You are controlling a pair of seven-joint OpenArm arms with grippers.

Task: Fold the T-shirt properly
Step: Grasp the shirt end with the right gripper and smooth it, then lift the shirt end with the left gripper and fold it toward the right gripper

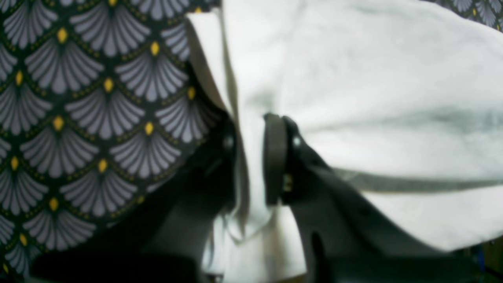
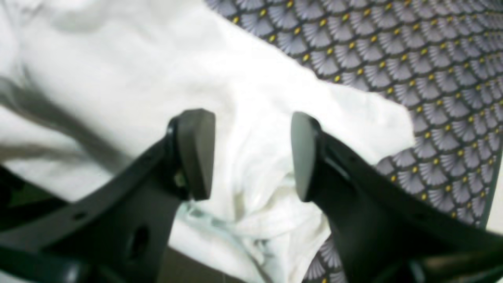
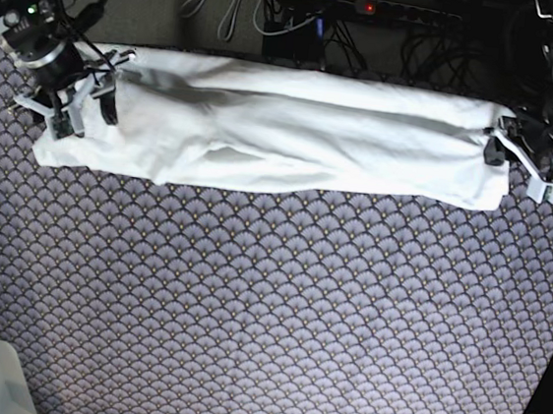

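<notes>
- Left wrist view: your left gripper has its fingers pinched on a thin edge of the T-shirt. White cloth passes between the pads. The patterned tablecloth shows at left.
- Right wrist view: your right gripper stands with jaws wide apart, holding nothing. Bunched fabric of the T-shirt lies below the gap.
- Base view: the T-shirt lies as a long folded band across the far edge of the tablecloth, one gripper at each end.

T-shirt across far edge of tablecloth | arms at both ends
</notes>
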